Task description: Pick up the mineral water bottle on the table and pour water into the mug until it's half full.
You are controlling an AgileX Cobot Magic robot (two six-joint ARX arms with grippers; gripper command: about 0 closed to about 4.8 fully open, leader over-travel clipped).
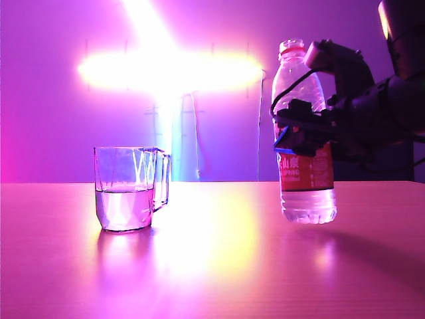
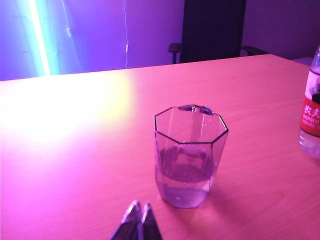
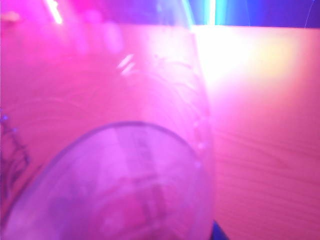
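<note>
Pink-lit table (image 1: 219, 266), mug (image 1: 126, 189) standing on it, half full

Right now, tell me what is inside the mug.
The mug holds clear water, filling roughly its lower half. Nothing else shows inside; its handle is mostly hidden behind it in the left wrist view.

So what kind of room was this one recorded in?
Probably an office or lab lit for effect: a wood-grain table, a dark office chair behind it, and glowing light tubes on a purple wall.

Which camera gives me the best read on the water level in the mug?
The exterior view: side-on, the mug shows water roughly halfway up. The left wrist view looks down at an angle, the level less clear. The right wrist view shows none of it.
</note>
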